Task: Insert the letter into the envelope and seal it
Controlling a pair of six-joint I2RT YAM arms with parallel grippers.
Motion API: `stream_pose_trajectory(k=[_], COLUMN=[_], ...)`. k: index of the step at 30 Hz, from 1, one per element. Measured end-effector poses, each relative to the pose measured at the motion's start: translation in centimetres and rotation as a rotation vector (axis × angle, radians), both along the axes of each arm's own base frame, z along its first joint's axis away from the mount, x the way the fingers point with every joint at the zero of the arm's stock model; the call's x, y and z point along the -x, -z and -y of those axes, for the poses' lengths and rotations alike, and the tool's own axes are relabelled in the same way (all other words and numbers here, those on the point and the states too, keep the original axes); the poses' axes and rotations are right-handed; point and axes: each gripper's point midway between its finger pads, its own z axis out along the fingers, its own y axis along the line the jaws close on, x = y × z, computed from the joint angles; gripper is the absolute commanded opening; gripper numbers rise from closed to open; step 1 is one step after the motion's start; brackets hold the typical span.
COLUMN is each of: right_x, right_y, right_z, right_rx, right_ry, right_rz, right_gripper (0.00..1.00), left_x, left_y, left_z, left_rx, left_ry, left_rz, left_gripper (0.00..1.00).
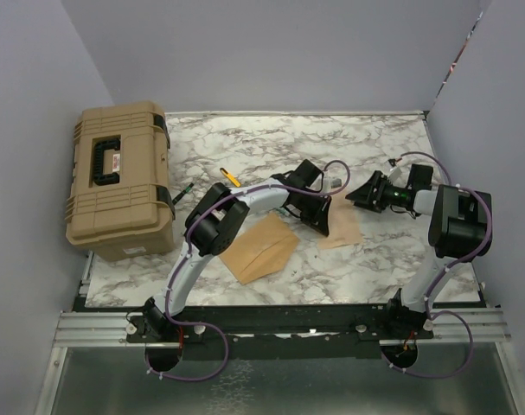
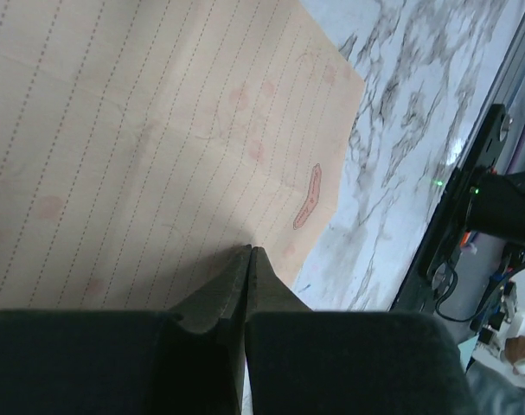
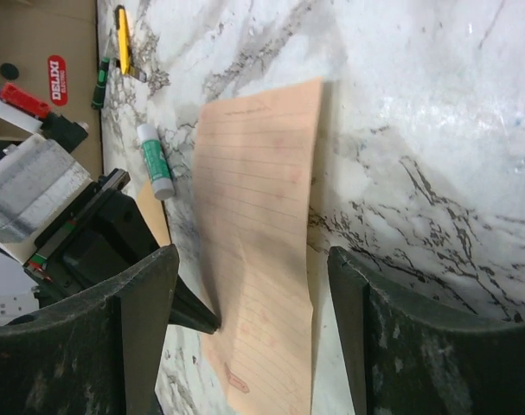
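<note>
The letter (image 1: 342, 227) is a peach lined sheet lying right of centre; it fills the left wrist view (image 2: 158, 138) and runs down the right wrist view (image 3: 262, 242). The tan envelope (image 1: 260, 246) lies to its left, partly under the left arm, and shows as a sliver in the right wrist view (image 3: 154, 220). My left gripper (image 1: 324, 228) is shut, its tips (image 2: 251, 252) pinched at the letter's edge. My right gripper (image 1: 359, 195) is open and empty just above the letter's far end, its fingers (image 3: 145, 320) standing on either side of the sheet.
A tan toolbox (image 1: 119, 177) stands at the left edge. A yellow cutter (image 1: 230, 177), a green pen (image 1: 182, 194) and a glue stick (image 3: 154, 160) lie behind the envelope. Grey walls close the back and both sides.
</note>
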Motion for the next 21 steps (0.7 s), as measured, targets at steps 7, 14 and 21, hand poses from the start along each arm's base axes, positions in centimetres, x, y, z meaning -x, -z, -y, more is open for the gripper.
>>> stream_pose_trajectory(k=[7,14,21], right_x=[-0.8,-0.7,0.2], right_y=[-0.9,0.4,0.1], right_z=[-0.5,-1.0,-1.0], right_rx=[-0.035,0.006,0.054], right_ry=[-0.042,-0.017,0.029], right_rz=[0.061,-0.007,-0.035], right_gripper=[0.73,0.68,0.64], left_x=[0.5,1.0,1.2], left_y=[0.0,0.0,-0.1], left_z=[-1.2,-1.7,-1.9], left_rx=[0.003,-0.007,-0.016], left_ry=[0.066,0.089,0.096], left_rz=[-0.008,-0.023,-0.024], left_gripper=[0.01,0.00,0.00])
